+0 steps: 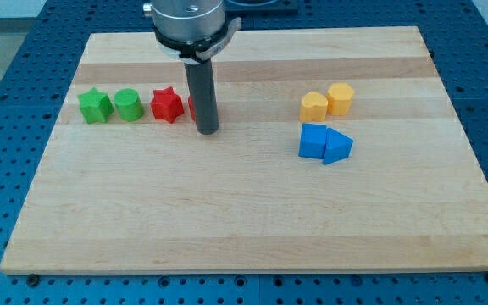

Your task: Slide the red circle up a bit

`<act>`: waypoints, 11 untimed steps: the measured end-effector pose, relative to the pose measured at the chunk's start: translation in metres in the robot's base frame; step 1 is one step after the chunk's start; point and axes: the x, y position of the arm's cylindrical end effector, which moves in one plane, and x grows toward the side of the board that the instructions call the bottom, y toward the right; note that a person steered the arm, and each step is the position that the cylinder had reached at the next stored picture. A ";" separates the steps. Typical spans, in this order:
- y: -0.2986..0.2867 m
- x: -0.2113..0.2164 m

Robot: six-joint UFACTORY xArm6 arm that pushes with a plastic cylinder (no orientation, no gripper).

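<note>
The red circle is mostly hidden behind my dark rod; only a red sliver shows at the rod's left edge. My tip rests on the board just below and in front of that block, touching or nearly touching it. A red star sits right next to the red circle on the view's left.
A green star and a green circle stand left of the red star in one row. Two yellow blocks sit at the view's right, with a blue cube and a blue triangle below them. The wooden board lies on a blue perforated table.
</note>
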 end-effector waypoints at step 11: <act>-0.011 -0.007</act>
